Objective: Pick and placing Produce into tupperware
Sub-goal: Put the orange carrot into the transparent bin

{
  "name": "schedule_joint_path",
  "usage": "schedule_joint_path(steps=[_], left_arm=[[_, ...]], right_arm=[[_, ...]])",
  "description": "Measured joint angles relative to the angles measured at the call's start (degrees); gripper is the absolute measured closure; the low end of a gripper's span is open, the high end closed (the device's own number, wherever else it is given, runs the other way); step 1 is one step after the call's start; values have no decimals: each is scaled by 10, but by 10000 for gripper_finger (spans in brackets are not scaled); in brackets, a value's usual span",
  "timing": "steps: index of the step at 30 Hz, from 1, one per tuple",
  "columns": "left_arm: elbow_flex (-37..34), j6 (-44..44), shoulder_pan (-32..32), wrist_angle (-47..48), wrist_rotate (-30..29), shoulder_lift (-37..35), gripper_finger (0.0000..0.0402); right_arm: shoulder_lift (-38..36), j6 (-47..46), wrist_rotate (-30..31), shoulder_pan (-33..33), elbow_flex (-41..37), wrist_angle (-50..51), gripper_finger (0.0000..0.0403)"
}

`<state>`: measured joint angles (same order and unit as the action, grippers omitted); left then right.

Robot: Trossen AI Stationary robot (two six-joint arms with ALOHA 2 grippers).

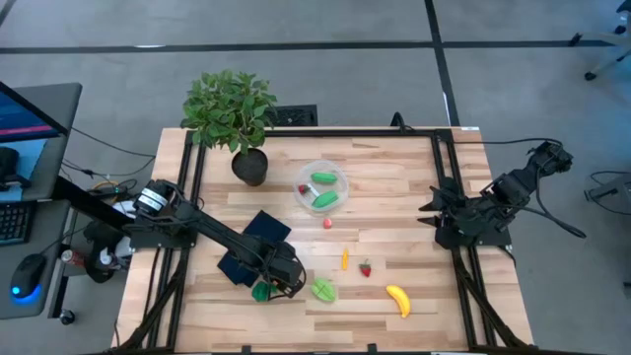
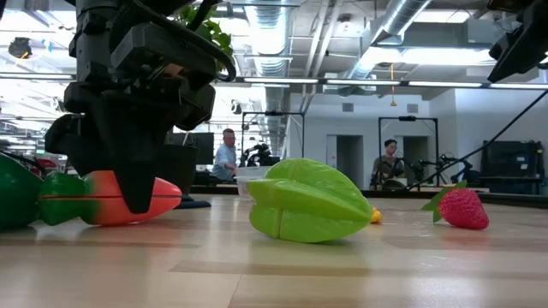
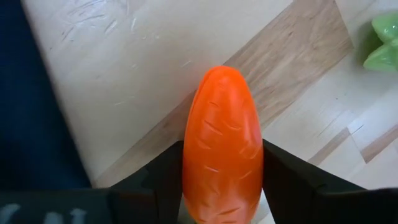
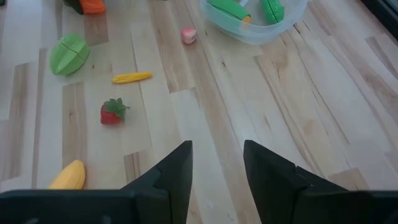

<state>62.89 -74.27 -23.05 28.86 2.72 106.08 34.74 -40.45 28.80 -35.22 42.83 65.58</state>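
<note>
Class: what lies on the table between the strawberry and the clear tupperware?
High view: a small pink-red piece lies between the strawberry and the tupperware.

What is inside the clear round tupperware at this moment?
The tupperware holds two green oblong pieces, one nearer the plant, one nearer the table's middle, and a small red bit at its rim. Anything lying beneath them is covered.
</note>
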Motion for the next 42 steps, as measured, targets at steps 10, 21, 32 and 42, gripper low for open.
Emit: schedule_joint_path(steps=[10,21,32,42], left_arm=[[18,0,0,-5,-12,4,217],[45,10,0,-4,-44,3,228],[90,50,21,1,-106,2,222],[128,108,60,1,-141,2,222]], right_arm=[[0,5,4,0,0,4,268],[0,5,14,0,0,5,270],[0,4,13,0,0,4,270],[0,4,13,0,0,4,270]])
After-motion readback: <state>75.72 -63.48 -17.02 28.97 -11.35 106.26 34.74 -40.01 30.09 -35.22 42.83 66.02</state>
